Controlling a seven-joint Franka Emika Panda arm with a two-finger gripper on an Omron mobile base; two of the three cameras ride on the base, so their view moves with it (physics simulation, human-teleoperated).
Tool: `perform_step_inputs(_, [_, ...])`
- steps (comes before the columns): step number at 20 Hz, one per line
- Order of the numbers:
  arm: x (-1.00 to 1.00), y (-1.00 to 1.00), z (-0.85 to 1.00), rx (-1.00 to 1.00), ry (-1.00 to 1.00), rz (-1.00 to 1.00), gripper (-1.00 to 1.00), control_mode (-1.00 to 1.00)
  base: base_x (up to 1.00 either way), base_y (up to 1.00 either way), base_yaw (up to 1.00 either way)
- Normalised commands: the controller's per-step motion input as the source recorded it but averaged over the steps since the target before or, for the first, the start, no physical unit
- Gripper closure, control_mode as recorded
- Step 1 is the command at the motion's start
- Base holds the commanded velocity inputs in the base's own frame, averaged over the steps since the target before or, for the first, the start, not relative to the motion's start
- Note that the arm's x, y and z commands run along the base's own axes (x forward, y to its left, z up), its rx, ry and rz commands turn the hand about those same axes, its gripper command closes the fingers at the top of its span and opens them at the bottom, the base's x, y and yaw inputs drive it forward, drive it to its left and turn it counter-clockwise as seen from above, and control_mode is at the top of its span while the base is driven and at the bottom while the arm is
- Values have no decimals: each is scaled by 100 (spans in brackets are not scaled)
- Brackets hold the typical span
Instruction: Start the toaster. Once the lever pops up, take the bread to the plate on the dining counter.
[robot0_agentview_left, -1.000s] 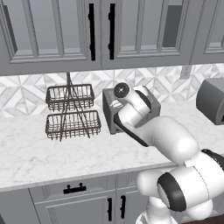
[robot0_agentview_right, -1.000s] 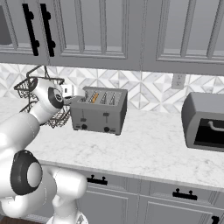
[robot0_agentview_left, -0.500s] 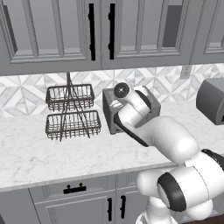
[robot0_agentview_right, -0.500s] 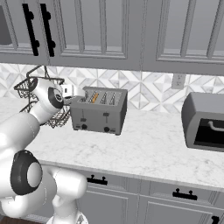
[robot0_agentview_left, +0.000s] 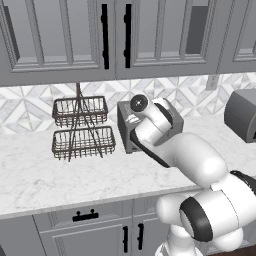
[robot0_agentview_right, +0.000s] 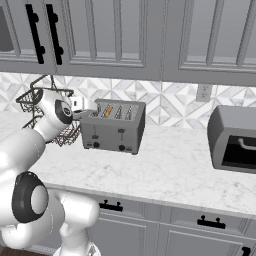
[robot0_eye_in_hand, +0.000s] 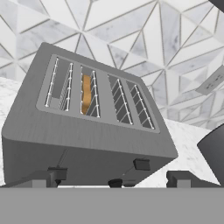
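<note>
I count one toaster (robot0_agentview_right: 114, 127) with four slots, one bread (robot0_eye_in_hand: 86, 93) slice, one wire rack (robot0_agentview_left: 82, 127), one oven box (robot0_agentview_right: 233, 139).

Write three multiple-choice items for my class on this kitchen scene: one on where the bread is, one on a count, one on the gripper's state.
1. Where is the bread?
A. On the worktop
B. In a slot of the toaster
C. In the wire basket

2. How many slots does the toaster have?
A. Two
B. Four
C. Six

3. What state is the gripper in?
A. Open, holding nothing
B. Shut on the bread
C. Shut on a knob

Answers:
1 B: the hand view shows the golden slice standing in the second slot from the left.
2 B: four wire-lined openings run across its top.
3 A: the two fingertips stand apart before the toaster's front.
</note>
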Motion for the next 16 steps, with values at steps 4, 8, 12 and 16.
perform_step_inputs(4, [0,0,0,0,0,0,-100,-100,0,0,0])
perform_step_inputs(8, [0,0,0,0,0,0,-100,-100,0,0,0])
perform_step_inputs(12, [0,0,0,0,0,0,-100,-100,0,0,0])
perform_step_inputs(16, [0,0,0,0,0,0,-100,-100,0,0,0])
